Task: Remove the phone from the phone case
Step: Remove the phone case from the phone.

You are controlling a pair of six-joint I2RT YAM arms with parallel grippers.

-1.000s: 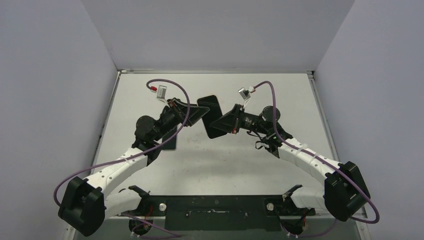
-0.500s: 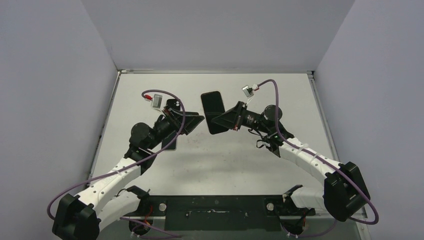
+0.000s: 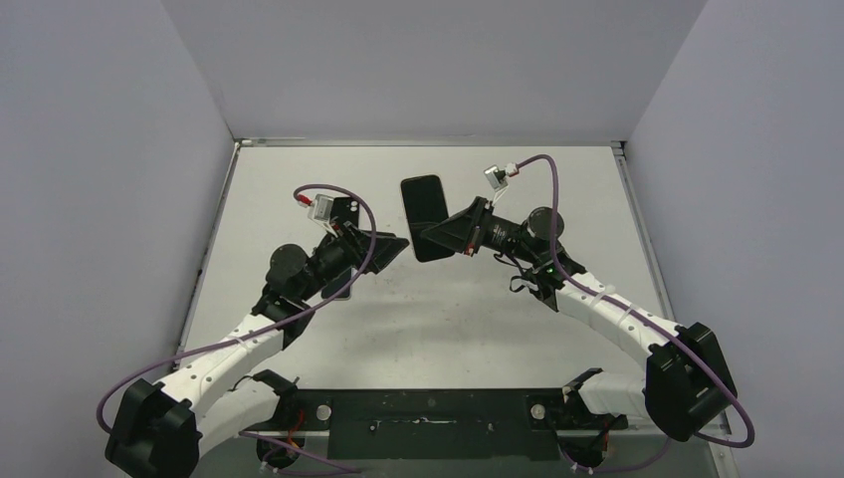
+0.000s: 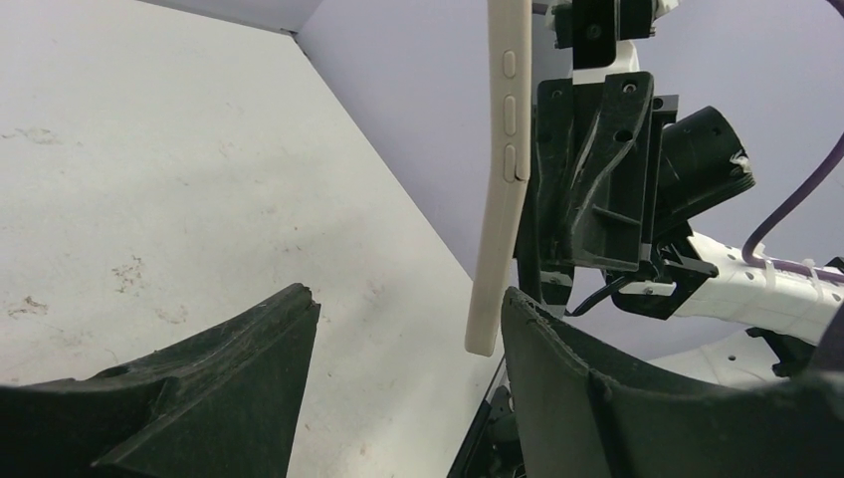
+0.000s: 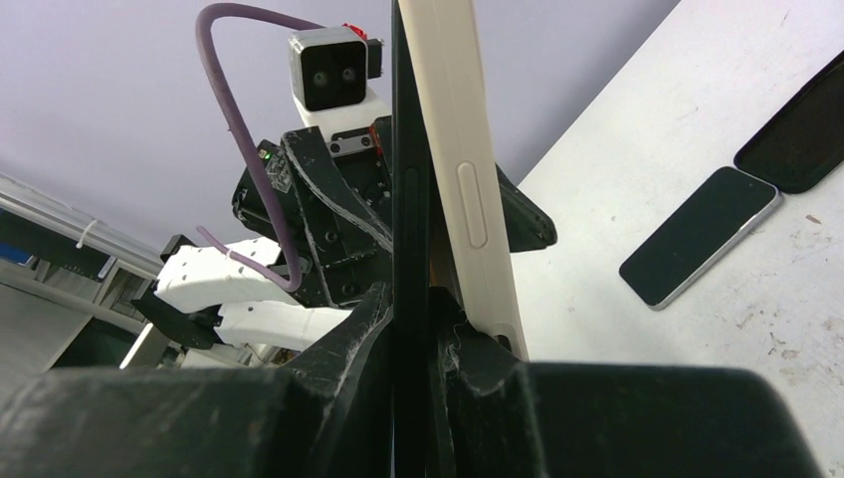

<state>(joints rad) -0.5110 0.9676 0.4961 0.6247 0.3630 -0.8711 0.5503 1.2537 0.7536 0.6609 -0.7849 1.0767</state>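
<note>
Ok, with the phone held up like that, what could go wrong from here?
1. The right hand grips the phone by one long side, above the table; a pull from the left hand might tear it loose and drop it.
2. The open left hand has the phone case close to one finger, so closing may knock it instead of gripping.
3. A drop could hit the spare phone lying on the table.

Black phone (image 3: 422, 204) in cream phone case (image 4: 501, 179), flat, held aloft.
</note>
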